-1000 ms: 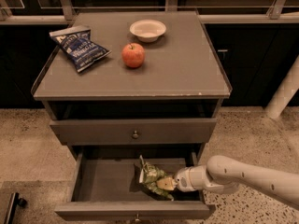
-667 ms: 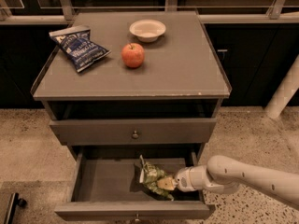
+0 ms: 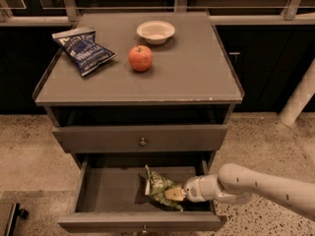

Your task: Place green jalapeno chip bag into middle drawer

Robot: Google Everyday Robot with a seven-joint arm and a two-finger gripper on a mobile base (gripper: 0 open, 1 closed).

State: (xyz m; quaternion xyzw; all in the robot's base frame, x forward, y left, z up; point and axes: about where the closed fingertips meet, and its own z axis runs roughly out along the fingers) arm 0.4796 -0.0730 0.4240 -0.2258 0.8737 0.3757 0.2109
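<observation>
The green jalapeno chip bag [image 3: 158, 187] lies crumpled in the open middle drawer [image 3: 106, 193], right of the centre of its grey floor, with one corner sticking up. My gripper [image 3: 174, 194] reaches in from the right over the drawer's right wall. Its tan fingertips are opening at the bag's right end. The white arm [image 3: 256, 186] runs off to the lower right.
The drawer above [image 3: 141, 139] is closed and shows its front panel and round knob. On the cabinet top [image 3: 197, 73] lie a dark blue chip bag [image 3: 82, 49], a red apple [image 3: 140, 58] and a white bowl [image 3: 155, 31]. A white post [image 3: 300, 95] stands at the right.
</observation>
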